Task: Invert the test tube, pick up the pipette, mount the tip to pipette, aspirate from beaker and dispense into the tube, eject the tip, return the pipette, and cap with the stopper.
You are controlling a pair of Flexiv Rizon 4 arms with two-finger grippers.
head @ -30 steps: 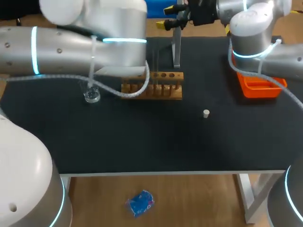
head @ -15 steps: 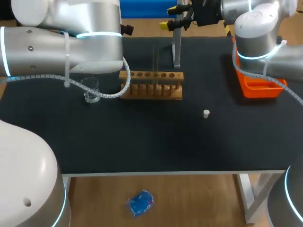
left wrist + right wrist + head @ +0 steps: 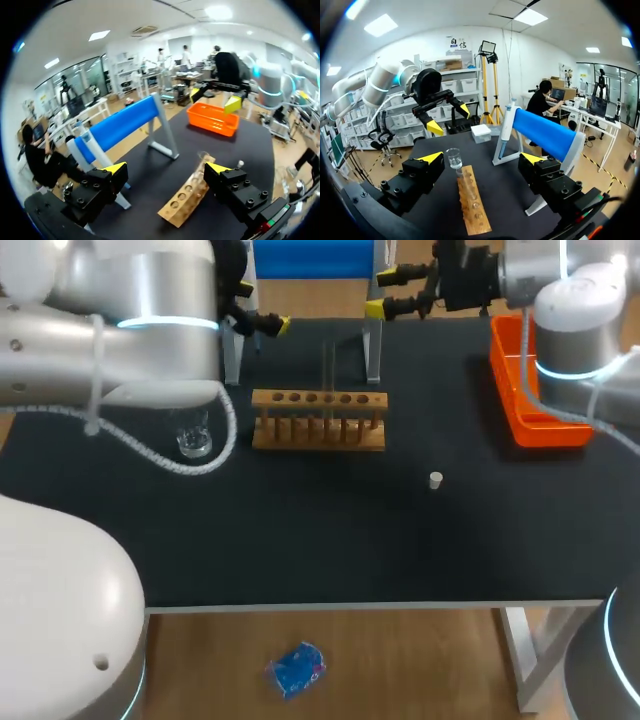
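Both arms hover empty-handed near the pipette stand at the far side of the table.

The clear glass test tube (image 3: 327, 375) stands upright in a wooden rack (image 3: 318, 432) with round holes, mid-table (image 3: 300, 540). Its mouth seems to face up, so picking up the pipette is probably next. The slim white pipette (image 3: 505, 127) hangs on its blue-barred stand (image 3: 545, 132) and needs a firm grasp around its handle. The left gripper (image 3: 166, 168) and right gripper (image 3: 481, 158) both have their fingers apart, holding nothing.

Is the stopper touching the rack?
Apart. The head view shows a wide gap between the stopper and the rack.
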